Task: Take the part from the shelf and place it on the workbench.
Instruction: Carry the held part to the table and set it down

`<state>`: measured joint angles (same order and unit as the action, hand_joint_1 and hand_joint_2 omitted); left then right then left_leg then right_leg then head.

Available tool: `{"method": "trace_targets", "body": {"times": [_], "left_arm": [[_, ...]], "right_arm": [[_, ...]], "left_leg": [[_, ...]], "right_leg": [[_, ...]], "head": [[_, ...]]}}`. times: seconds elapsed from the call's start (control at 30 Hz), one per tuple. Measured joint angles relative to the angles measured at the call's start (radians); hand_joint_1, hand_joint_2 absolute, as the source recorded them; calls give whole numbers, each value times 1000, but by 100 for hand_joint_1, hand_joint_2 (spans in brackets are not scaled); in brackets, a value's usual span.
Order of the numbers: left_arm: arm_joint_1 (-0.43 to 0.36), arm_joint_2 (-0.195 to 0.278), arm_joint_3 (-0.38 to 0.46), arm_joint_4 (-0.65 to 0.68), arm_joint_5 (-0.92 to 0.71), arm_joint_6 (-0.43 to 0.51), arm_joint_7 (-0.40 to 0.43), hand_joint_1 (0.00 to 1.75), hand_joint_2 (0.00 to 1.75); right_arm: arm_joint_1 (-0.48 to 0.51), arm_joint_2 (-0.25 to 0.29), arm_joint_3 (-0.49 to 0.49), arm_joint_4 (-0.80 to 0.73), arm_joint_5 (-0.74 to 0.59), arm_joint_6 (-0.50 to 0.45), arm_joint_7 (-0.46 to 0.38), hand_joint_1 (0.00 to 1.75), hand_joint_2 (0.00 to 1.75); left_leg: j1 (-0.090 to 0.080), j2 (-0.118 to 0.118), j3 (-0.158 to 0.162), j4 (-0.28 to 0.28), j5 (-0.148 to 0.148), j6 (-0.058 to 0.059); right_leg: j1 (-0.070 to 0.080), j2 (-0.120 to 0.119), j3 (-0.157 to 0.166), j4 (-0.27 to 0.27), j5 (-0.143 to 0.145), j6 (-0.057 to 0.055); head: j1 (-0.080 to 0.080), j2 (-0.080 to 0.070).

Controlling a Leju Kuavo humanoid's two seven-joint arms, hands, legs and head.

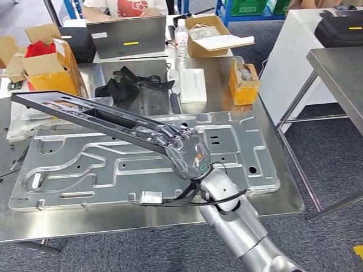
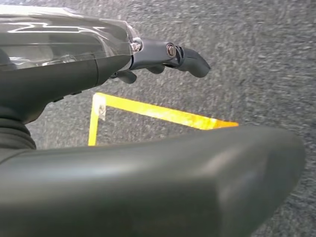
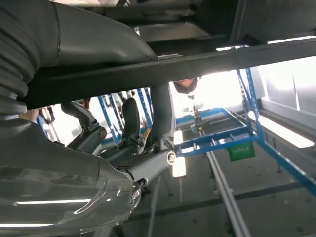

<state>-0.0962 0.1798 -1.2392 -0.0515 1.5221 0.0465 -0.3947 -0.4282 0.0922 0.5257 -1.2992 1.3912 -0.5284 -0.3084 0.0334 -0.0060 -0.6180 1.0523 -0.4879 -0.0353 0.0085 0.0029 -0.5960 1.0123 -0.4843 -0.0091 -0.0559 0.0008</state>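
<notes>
Stainless steel covers the desk in front of us, with grey carpet beneath it and a second steel table at the far right. At the desk's far left corner we see open cardboard boxes, one holding something red. Just right of them, along the far edge, sit a dark case and an open laptop, with a person seated behind it. A tangle of black straps lies near the middle of the desk. A large pressed metal panel lies flat across most of the near half.

Over this panel slants the part, a long black frame, reaching from the desk's left edge toward the centre. Our right robot hand grips the frame's near end, fingers curled over its bar; we cannot tell if the frame touches the panel. In the right wrist view the dark bar crosses between thumb and fingers.

Further right stand a water bottle, a white box and a small orange carton.

Our left robot hand hangs above carpet marked with yellow tape, fingers extended and apart, holding nothing.
</notes>
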Motion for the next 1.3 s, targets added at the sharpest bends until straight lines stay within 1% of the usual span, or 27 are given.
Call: {"method": "trace_targets", "body": {"times": [0.07,0.13,0.17,0.2,0.23,0.3,0.33,0.37,0.4,0.43,0.5,0.53,0.57,0.63,0.7,0.73,0.8,0.83,0.87,0.9,0.97,1.0,1.03,1.07,1.17,1.23,1.3], "left_arm": [[-2,1,-16,-1,0,-5,-3,0,0],[-2,1,-31,-2,0,-10,-6,0,0],[-3,2,-38,-3,0,-12,-7,0,0],[-5,3,-45,-3,0,-13,-7,0,0],[-5,5,-50,-3,0,-14,-8,0,0],[-5,6,-62,-3,0,-17,-10,0,0],[-5,7,-67,-3,0,-18,-11,0,0],[-5,7,-73,-3,-1,-19,-12,0,0],[-5,7,-78,-3,-1,-19,-13,0,0],[-5,7,-83,-3,-1,-19,-14,0,0],[-6,6,-90,-5,-1,-20,-17,0,0],[-7,7,-94,-6,-1,-21,-20,0,0],[-7,7,-98,-7,-1,-22,-23,0,0],[-6,9,-106,-8,-1,-23,-26,0,87],[-5,11,-112,-9,-1,-23,-28,0,175],[-5,13,-116,-9,-2,-22,-29,0,175],[-5,16,-123,-10,-2,-18,-27,0,175],[-4,17,-127,-10,-2,-16,-25,0,175],[-3,18,-131,-10,-1,-15,-23,0,175],[-3,18,-135,-10,-1,-15,-23,0,131],[-5,21,-139,-10,-1,-13,-27,0,44],[-6,22,-141,-10,0,-13,-29,0,0],[-7,23,-142,-11,0,-12,-31,0,0],[-7,23,-144,-11,0,-12,-31,0,0],[-7,24,-146,-11,1,-11,-31,0,0],[-9,24,-148,-11,1,-11,-31,0,0],[-9,25,-150,-11,1,-11,-31,0,0]], "right_arm": [[-5,-9,5,54,18,-35,-7,175,175],[-11,-21,11,111,30,-63,-19,175,175],[-13,-27,14,138,32,-75,-25,175,175],[-17,-33,17,165,33,-85,-31,175,175],[-20,-39,19,191,34,-95,-37,175,175],[-25,-51,24,245,30,-113,-49,175,175],[-25,-57,26,272,25,-121,-58,175,175],[-24,-63,28,297,18,-131,-68,175,175],[-24,-68,29,318,10,-140,-79,175,175],[-25,-72,30,335,1,-148,-90,175,175],[-28,-81,31,364,-18,-157,-109,175,175],[-28,-85,32,378,-26,-158,-118,175,175],[-26,-90,33,390,-33,-158,-125,175,175],[-23,-97,33,406,-45,-158,-135,87,87],[-23,-101,32,416,-55,-158,-142,0,0],[-22,-102,31,421,-58,-158,-145,0,0],[-17,-102,27,431,-59,-158,-153,0,0],[-13,-102,24,436,-59,-158,-158,0,0],[-10,-102,21,440,-60,-158,-161,0,0],[-9,-101,19,442,-63,-158,-163,0,0],[-8,-101,14,446,-71,-158,-166,0,0],[-8,-100,11,447,-78,-158,-168,0,0],[-8,-100,8,448,-85,-158,-171,0,0],[-7,-100,6,447,-91,-158,-174,0,0],[0,-100,-2,439,-117,-157,-188,0,0],[5,-100,-6,421,-139,-153,-196,0,0],[16,-100,-10,393,-168,-142,-208,0,0]], "left_leg": [[-4,-3,5,-13,-1,14],[-4,-4,6,-13,1,27],[-4,-5,7,-14,2,33],[-3,-5,8,-15,3,38],[-3,-4,8,-16,3,41],[-5,-4,8,-15,2,45],[-7,-4,9,-15,2,45],[-9,-5,10,-15,1,46],[-11,-6,11,-15,1,47],[-14,-7,13,-16,0,48],[-16,-8,14,-17,-1,47],[-15,-8,13,-18,-1,45],[-14,-8,13,-20,0,41],[-13,-7,14,-24,0,32],[-14,-4,3,7,-26,26],[-14,-3,-17,52,-54,23],[-14,-3,-74,176,-112,18],[-13,-3,-95,220,-124,14],[-12,-3,-101,231,-118,11],[-10,-3,-88,204,-94,9],[-6,-1,-25,77,-31,3],[-5,-1,2,22,-11,5],[-5,-1,18,-12,-3,9],[-7,-2,22,-20,-5,15],[-8,-2,22,-22,-1,35],[-5,-2,22,-24,2,44],[-6,-2,22,-23,2,48]], "right_leg": [[3,1,-3,5,-1,7],[1,1,-2,7,-5,12],[-1,1,-6,20,-16,16],[-2,1,-20,53,-38,21],[-4,0,-44,107,-68,25],[-6,-1,-110,250,-129,30],[-6,-1,-131,293,-138,30],[-5,0,-135,297,-128,27],[-4,0,-118,256,-99,22],[-1,0,-86,185,-61,13],[8,0,-25,52,-8,-7],[12,0,-10,18,2,-13],[16,0,-6,7,1,-16],[15,-2,-2,-6,7,-18],[7,-4,7,-25,16,-21],[4,-5,11,-31,19,-22],[4,-6,12,-33,20,-23],[4,-6,12,-32,19,-22],[3,-5,12,-32,19,-22],[3,-5,13,-30,18,-20],[2,-3,12,-20,12,-12],[3,-2,9,-12,8,-7],[5,0,6,-5,5,-2],[6,1,4,-2,3,2],[3,2,1,8,-6,11],[-1,1,-25,76,-52,21],[-4,1,-83,212,-120,28]], "head": [[1,0],[2,0],[3,0],[4,0],[4,0],[5,0],[5,0],[5,0],[5,0],[5,0],[5,0],[5,0],[5,0],[6,0],[6,0],[5,0],[4,0],[4,0],[4,0],[4,0],[4,0],[4,0],[5,0],[6,0],[7,0],[7,0],[8,0]]}}
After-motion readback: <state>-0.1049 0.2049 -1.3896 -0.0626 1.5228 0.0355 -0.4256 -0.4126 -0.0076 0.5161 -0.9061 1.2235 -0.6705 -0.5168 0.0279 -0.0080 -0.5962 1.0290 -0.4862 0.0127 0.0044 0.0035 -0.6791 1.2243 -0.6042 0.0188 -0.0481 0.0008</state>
